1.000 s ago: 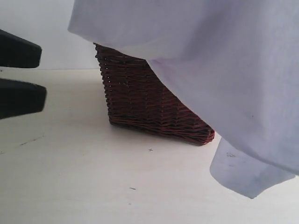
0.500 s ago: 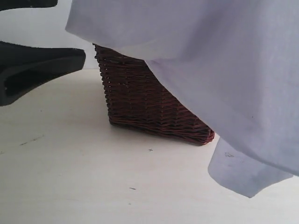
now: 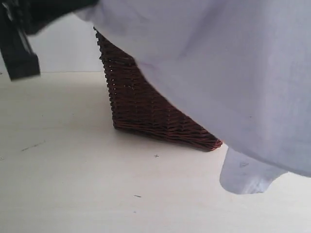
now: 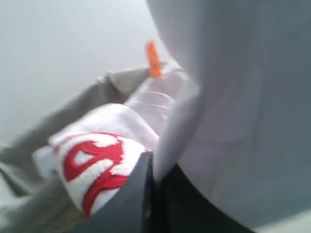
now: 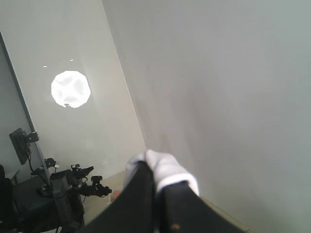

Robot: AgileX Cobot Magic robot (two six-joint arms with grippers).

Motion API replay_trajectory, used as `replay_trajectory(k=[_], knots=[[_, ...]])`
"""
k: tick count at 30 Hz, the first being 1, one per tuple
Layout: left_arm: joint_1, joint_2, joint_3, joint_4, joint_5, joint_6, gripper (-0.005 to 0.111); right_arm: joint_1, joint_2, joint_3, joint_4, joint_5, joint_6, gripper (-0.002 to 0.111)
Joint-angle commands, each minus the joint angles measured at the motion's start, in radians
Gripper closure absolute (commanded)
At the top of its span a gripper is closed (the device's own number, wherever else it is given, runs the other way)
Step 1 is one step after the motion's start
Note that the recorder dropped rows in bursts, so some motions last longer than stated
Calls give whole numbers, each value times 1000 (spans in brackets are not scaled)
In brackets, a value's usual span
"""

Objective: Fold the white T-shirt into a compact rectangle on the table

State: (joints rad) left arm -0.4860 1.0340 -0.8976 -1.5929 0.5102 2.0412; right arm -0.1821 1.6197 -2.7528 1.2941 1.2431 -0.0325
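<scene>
The dark left fingers [image 4: 133,199] are pressed together on a fold of the wrinkled white cotton T-shirt [image 4: 228,121], near its fuzzy red-edged lettering [image 4: 92,165] and small orange tag [image 4: 153,59]; the dark right fingers [image 5: 141,194] pinch a bunched white edge; the shirt hangs above the pale beige wood-look counter [image 3: 73,184], hiding the top of the dark woven wicker basket [image 3: 146,109].

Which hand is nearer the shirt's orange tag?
Left. The left hand grips the white T-shirt by its red lettering, the orange tag just beyond; the right hand pinches a plain fold, no tag in view.
</scene>
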Motion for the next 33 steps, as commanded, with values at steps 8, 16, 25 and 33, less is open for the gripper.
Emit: replay_trajectory(k=[8, 16, 25, 33], knots=[[-2, -390, -106, 162, -384, -33, 107, -4, 9, 4, -266, -22, 2, 108], [-2, -410, 216, 166, -384, -189, 107, -4, 51, 154, -407, -22, 33, 108], [-2, -401, 397, 130, -324, -189, 87, -4, 29, 238, -279, -22, -78, 81], [-2, -401, 397, 112, -305, -193, 61, -4, -15, 238, -321, -22, -171, 36]])
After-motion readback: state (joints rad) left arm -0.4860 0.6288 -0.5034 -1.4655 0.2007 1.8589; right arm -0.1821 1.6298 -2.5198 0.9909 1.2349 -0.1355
